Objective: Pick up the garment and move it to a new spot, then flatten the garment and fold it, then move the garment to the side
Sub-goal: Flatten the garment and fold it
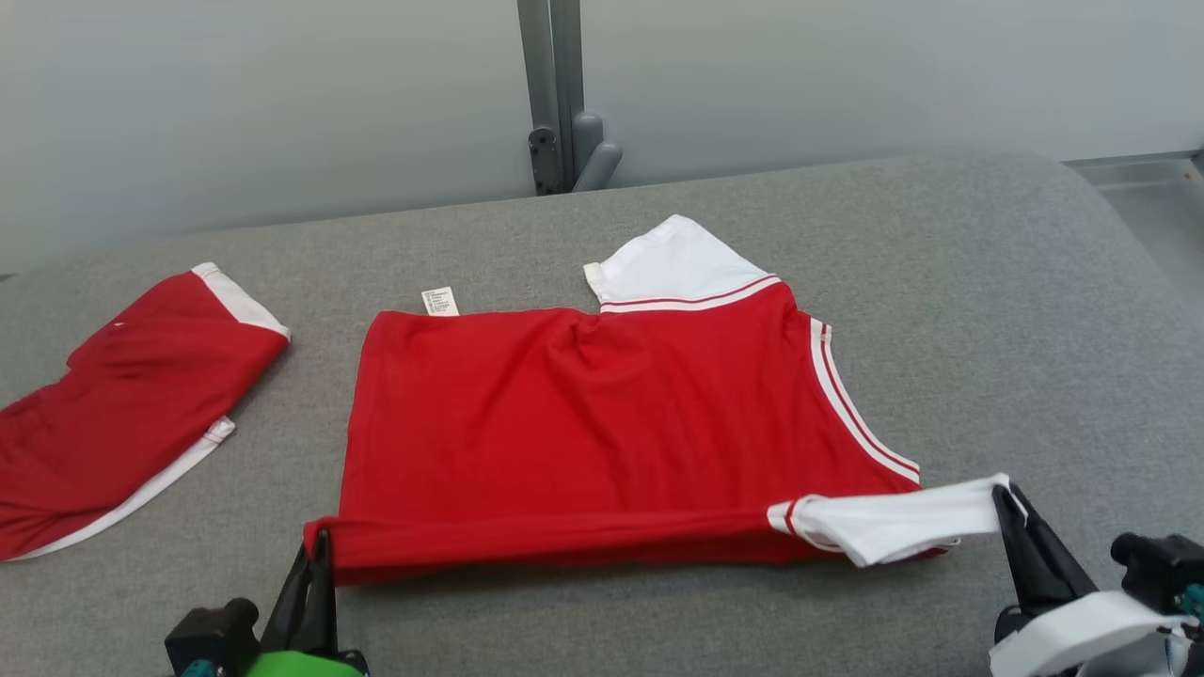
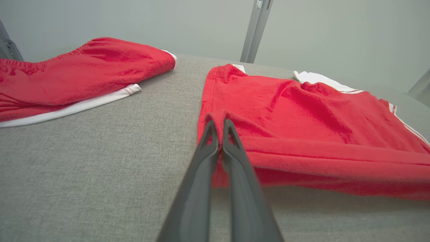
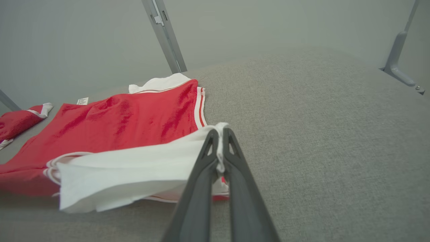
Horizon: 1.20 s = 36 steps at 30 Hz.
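Flanking the garment (image 1: 583,423): second red cloth (image 1: 132,404), apart.

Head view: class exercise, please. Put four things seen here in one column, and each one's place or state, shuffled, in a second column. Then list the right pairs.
Column one
1. left gripper
2. right gripper
3. care label
4. folded red garment

Column two
A. shut on the white sleeve
B. lying at the left of the grey fabric surface, apart from the red shirt
C. sticking out at the shirt's far edge
D. shut on the shirt's near red corner

Pairs: 1-D, 2-A, 3-C, 4-B
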Available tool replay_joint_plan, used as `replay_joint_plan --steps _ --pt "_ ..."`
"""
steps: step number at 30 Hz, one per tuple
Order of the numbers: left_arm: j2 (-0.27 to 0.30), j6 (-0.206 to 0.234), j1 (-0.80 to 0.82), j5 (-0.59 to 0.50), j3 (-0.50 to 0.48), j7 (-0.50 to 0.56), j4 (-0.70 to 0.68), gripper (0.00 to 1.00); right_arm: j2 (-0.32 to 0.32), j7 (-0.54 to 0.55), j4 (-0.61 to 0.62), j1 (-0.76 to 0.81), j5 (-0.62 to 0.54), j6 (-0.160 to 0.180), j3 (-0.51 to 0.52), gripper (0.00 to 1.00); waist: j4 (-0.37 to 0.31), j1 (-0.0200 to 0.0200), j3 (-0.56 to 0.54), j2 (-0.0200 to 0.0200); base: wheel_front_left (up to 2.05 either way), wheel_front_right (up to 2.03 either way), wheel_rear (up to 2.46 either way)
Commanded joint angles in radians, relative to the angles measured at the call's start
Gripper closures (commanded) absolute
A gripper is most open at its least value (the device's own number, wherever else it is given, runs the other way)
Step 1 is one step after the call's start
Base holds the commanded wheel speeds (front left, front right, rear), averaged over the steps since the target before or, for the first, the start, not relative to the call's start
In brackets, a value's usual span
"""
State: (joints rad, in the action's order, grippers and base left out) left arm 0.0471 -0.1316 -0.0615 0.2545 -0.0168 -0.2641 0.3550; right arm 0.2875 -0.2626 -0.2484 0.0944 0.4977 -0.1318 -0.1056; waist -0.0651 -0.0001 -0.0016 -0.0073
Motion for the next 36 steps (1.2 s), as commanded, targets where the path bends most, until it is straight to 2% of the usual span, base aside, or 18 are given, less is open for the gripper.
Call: replay_joint_plan --steps 1,12,22,31,32,33,34,35,36 --pt "0.007 0.002 0.032 0.001 0.002 0.0 -0.001 1.0 0.001 -0.003 -0.009 -0.039 -0.005 0.002 0.005 1.0 0.01 0.0001 0.023 0.0073 0.0 0.0 0.0" --pt "0.006 0.004 0.258 -0.042 0.014 0.0 0.088 1.0 -0.023 -0.003 -0.164 -0.338 -0.065 0.002 -0.017 1.0 0.037 0.0001 0.167 0.0073 0.0 0.0 0.0" --pt "0.006 0.005 0.37 -0.063 0.003 0.0 0.135 1.0 -0.005 -0.003 -0.231 -0.469 -0.108 0.002 -0.023 1.0 0.062 0.0001 0.251 0.0073 0.0 0.0 0.0" --pt "0.006 0.004 0.432 -0.059 0.035 0.0 0.15 1.0 -0.013 -0.003 -0.288 -0.562 -0.131 0.002 -0.019 1.0 0.077 0.0001 0.305 0.0073 0.0 0.0 0.0" --pt "0.006 0.004 0.436 -0.055 0.038 0.0 0.149 0.97 -0.018 -0.003 -0.299 -0.568 -0.13 0.002 -0.014 0.79 0.078 0.0001 0.308 0.0073 0.0 0.0 0.0" --pt "0.006 0.004 0.436 -0.055 0.038 0.0 0.149 0.97 -0.018 -0.003 -0.299 -0.568 -0.13 0.002 -0.014 0.79 0.078 0.0001 0.308 0.0073 0.0 0.0 0.0" --pt "0.006 0.004 0.439 -0.05 0.044 0.0 0.145 0.5 -0.02 -0.003 -0.312 -0.571 -0.132 0.002 -0.01 0.0 0.08 0.0001 0.309 0.0073 0.0 0.0 0.0" --pt "0.006 0.004 0.44 -0.05 0.048 0.0 0.144 0.0 -0.023 -0.003 -0.315 -0.576 -0.134 0.002 -0.006 0.0 0.082 0.0001 0.309 0.0073 0.0 0.0 0.0" --pt "0.006 0.006 0.44 -0.047 0.053 0.0 0.139 0.0 -0.026 -0.003 -0.314 -0.574 -0.135 0.002 -0.001 0.0 0.084 0.0001 0.308 0.0073 0.0 0.0 0.0"
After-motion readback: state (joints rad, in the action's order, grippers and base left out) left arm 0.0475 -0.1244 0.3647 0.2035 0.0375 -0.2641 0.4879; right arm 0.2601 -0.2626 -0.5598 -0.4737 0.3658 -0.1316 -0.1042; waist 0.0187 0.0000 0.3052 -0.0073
